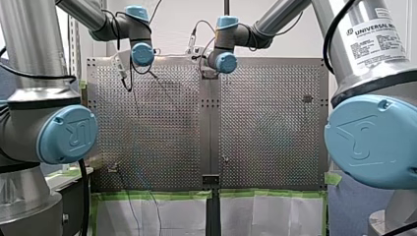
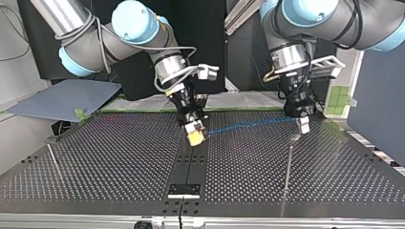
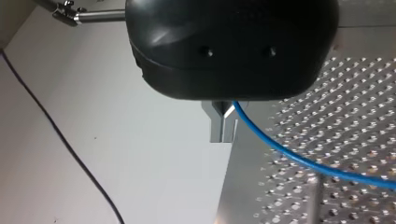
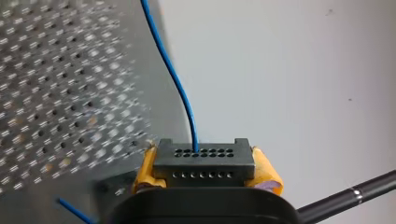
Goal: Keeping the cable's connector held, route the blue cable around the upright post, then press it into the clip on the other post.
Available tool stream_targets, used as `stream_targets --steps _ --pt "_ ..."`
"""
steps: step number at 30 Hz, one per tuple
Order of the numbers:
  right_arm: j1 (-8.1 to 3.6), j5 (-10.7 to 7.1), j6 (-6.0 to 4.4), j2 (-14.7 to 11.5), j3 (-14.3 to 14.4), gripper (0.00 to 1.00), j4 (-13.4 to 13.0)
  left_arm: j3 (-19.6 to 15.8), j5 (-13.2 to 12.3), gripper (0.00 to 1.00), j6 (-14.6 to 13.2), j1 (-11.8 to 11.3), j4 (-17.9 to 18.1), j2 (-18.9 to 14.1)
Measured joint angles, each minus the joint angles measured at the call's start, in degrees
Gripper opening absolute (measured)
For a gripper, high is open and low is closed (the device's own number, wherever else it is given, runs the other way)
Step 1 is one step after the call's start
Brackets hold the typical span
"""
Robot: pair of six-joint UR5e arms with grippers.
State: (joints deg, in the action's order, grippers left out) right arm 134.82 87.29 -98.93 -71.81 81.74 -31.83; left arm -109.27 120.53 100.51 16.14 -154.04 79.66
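Blue cable spans my right end effector to my left end effector; upright post near latter, contact unclear.

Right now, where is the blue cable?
In the top view the blue cable is strung between my right gripper, at centre, and my left gripper, further right.

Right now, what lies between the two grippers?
In the top view, only the blue cable: it runs from my right gripper, shut on the connector, across to my left gripper, above the perforated table.
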Motion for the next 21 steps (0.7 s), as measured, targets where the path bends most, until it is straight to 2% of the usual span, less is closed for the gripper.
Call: stream_targets --steps 3,6,16,21 --pt "-0.02 -0.31 -0.92 0.3 -1.7 0.0 0.4 1.9 -0.6 0.0 0.9 -0.7 -1.2 0.2" --pt "-0.03 -0.66 -1.34 0.8 -3.4 0.0 1.2 3.6 -1.8 0.0 2.3 -1.8 -1.7 0.4" --pt "-0.11 -1.21 -1.53 2.8 -8.8 0.0 3.2 8.7 -6.9 0.0 7.4 -6.8 -2.7 1.7" --pt "-0.43 -1.25 -1.48 4.4 -11.6 0.0 3.8 10.6 -10.0 0.0 9.0 -9.9 -2.8 4.1"
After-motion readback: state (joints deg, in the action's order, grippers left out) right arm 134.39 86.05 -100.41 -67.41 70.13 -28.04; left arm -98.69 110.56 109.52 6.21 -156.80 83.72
